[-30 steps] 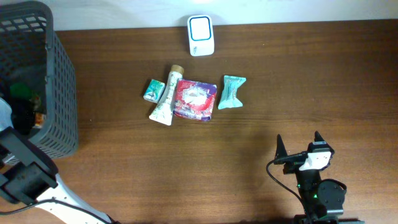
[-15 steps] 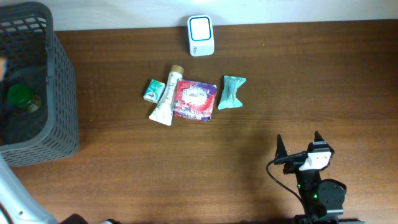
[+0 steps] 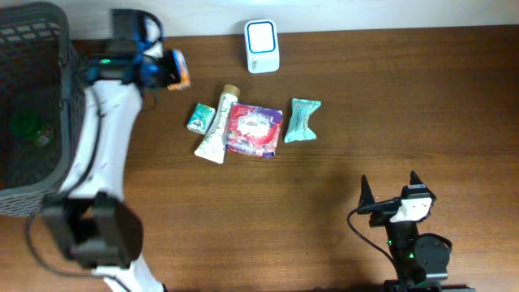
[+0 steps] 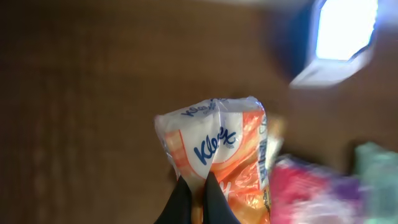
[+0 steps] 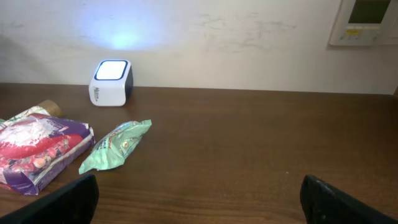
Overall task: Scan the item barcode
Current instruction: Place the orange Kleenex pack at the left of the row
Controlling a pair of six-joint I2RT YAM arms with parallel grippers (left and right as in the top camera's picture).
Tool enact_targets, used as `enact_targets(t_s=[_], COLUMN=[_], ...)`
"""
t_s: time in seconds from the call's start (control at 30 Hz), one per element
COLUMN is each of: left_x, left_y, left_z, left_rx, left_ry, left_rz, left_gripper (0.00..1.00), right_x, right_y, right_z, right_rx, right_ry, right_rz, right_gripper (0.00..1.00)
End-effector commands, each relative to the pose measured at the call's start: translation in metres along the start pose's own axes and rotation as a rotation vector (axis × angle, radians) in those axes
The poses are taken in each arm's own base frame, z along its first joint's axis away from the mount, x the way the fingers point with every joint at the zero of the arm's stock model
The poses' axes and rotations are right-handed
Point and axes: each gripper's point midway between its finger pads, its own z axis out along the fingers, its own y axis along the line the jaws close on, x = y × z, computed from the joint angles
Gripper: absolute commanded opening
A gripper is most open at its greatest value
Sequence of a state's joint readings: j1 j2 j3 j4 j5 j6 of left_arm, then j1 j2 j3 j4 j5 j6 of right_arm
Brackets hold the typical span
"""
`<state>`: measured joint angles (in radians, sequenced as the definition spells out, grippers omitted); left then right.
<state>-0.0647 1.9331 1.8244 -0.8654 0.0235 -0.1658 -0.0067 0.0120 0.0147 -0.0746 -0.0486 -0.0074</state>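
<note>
Currently, one entry in progress.

**Item in hand:** Kleenex tissue pack (image 3: 179, 70), orange and white soft wrapper. It is held aloft over the far-left part of the desk (image 3: 422, 97), between the grey mesh basket (image 3: 81, 89) and the scanner (image 3: 262, 46).

**Grip:** the left pincer (image 4: 198, 194) has its jaws pressed together on a fold of the wrapper. In the wrist view the pack juts out beyond the fingertips, logo side facing the camera.

**Progress, as judged:**
- Done: the pack is lifted and outside the basket.
- Not yet done: the scan. The pack sits to the left of the scanner and apart from it, not over its lit window.
- Next: set the pack down on the desk, just left of the small green box. No barcode shows in any view.

**Other stock, mid-desk, in a row:**
- small green box (image 3: 199, 117)
- white tube (image 3: 217, 126), touching the red packet beside it
- red packet (image 3: 255, 130)
- teal packet (image 3: 303, 119)

Whether these have been scanned cannot be told.

**Right pincer** (image 3: 389, 182): at the near-right edge, jaws spread wide and empty, well apart from everything.
</note>
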Motion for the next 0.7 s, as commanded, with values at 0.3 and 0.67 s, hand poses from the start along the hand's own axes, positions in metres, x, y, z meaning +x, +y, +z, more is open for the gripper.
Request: enact_targets(t_s=[0.3, 0.67], left_x=[0.094, -0.125], left_y=[0.049, 0.058], left_z=[0.108, -0.148], left_rx=[-0.267, -0.128], left_ry=[0.358, -0.33], left_rz=[0.11, -0.104], left_gripper=[0.32, 1.0], right_x=[0.003, 0.003], right_y=[0.0, 0.0], right_z=[0.0, 0.0], right_rx=[0.002, 0.002], right_ry=[0.005, 0.004], right_rz=[0.001, 0.001], right_gripper=[0.99, 0.99])
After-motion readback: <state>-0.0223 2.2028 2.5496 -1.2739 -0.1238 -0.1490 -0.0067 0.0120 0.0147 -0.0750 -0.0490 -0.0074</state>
